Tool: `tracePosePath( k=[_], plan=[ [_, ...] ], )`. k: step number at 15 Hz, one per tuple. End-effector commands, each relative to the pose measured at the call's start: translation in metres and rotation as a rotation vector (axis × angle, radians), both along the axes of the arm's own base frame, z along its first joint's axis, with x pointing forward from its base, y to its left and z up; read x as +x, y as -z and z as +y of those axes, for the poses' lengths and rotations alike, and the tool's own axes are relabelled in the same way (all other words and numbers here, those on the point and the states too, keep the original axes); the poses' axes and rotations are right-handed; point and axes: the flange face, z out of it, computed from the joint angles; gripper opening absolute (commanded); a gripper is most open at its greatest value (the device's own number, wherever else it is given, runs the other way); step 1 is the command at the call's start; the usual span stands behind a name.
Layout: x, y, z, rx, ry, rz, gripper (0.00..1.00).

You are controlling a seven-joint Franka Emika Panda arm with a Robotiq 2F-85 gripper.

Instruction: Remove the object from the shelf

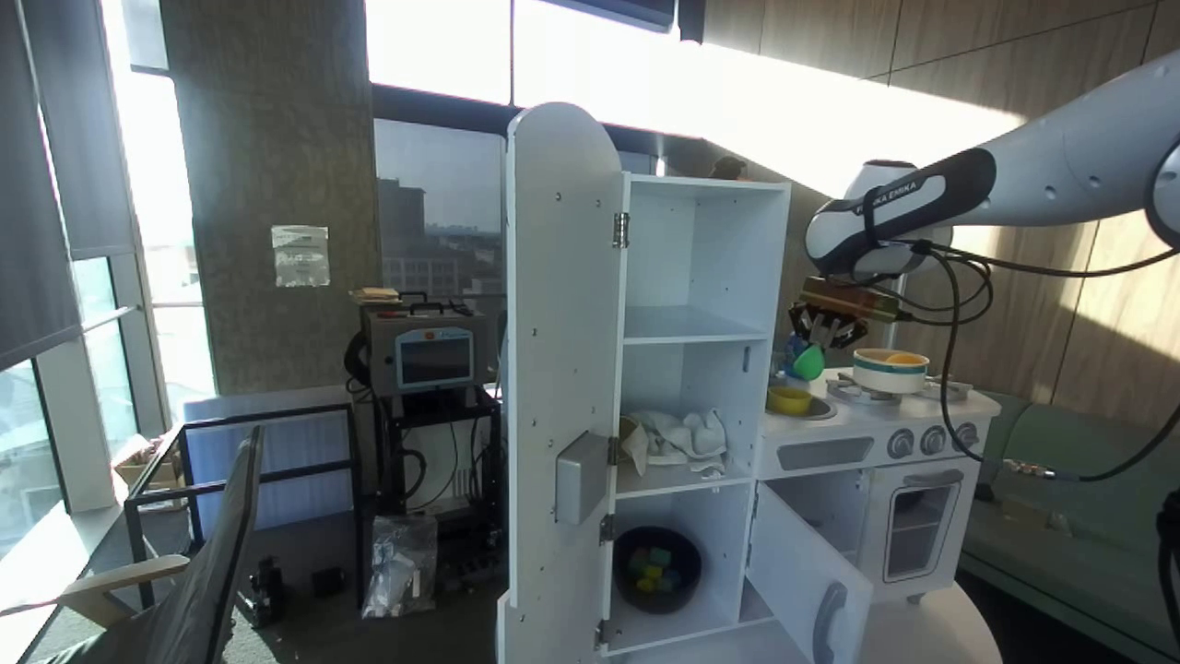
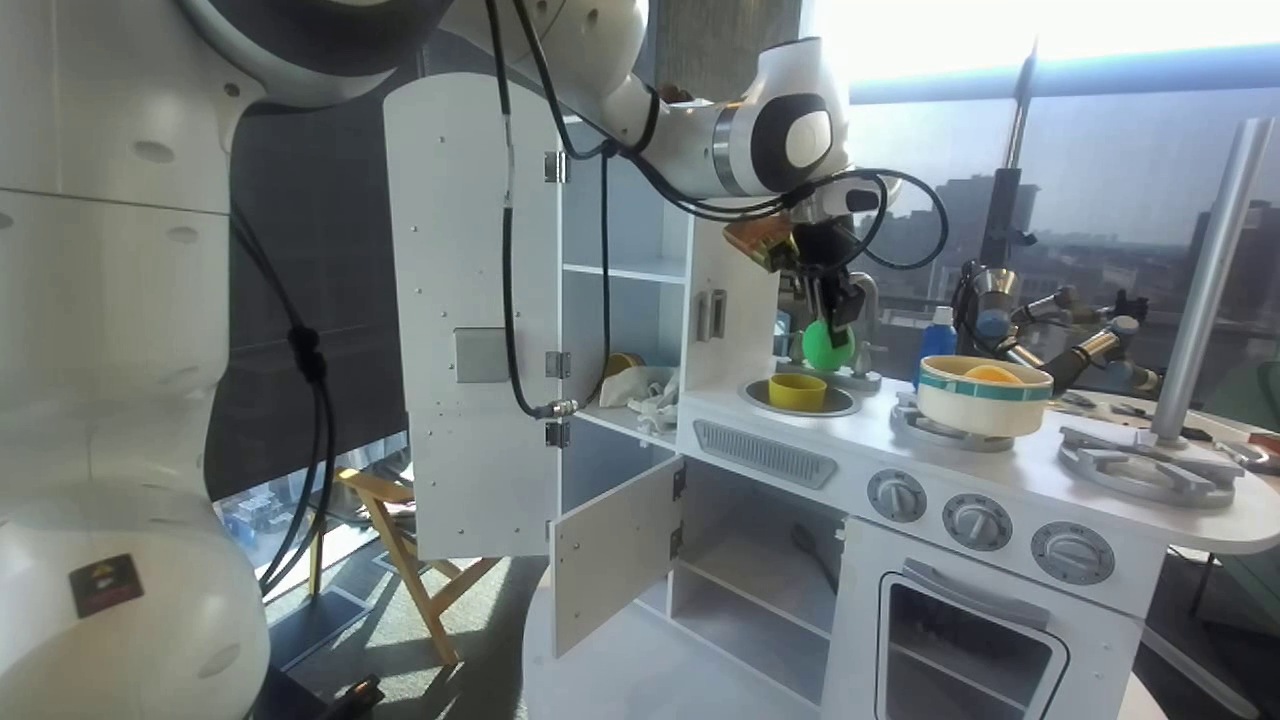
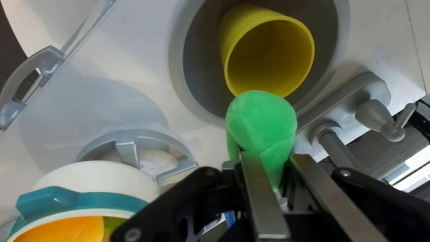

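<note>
nearest, the white base of the arm carries a dark label, its print too small to read. farther along the arm, lettering reads "ka emika" in an exterior view, the part before it hidden by a black strap.

the gripper has its fingers partly closed on the narrow end of a soft green thing, so that end is half hidden. the green thing hangs above the edge of a round grey sink, to the right of the tall white shelf and outside it.

to the right on the white surface, a white pot with a teal band sits on a grey burner; it holds something orange next to a yellow-green patch, both cut off by the edge of the wrist view. in the sink a yellow cup stands mouth up, a bit of its rim covered by the green thing there. the low cupboard is open, a dark long-handled thing in its shade hard to identify.

in the shelf's bottom compartment a black bowl holds small yellow and green pieces; in the middle one lies a crumpled white cloth, a tan round thing partly hidden beside it.

farther off, a blue bottle stands behind the pot, its lower part hidden. at the far left, a grey case bears a small orange mark and blurred lettering.
</note>
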Motion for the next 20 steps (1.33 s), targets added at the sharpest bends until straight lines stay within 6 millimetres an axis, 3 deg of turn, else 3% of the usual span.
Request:
tracePosePath(
  k=[1,9,10,12,18,20],
  plan=[
    [0.001,-0.004,0.01,0.011,-0.054,0.026,0.08],
    [0.02,0.008,0.032,0.012,-0.097,0.051,0.11],
    [0.021,0.01,0.032,0.002,-0.095,0.054,0.44],
    [0.022,0.013,0.03,0.007,-0.092,0.06,0.5],
    [0.019,0.008,0.02,0.01,-0.07,0.044,0.97],
    [0.018,0.007,0.017,0.007,-0.066,0.045,1.0]
  ],
)
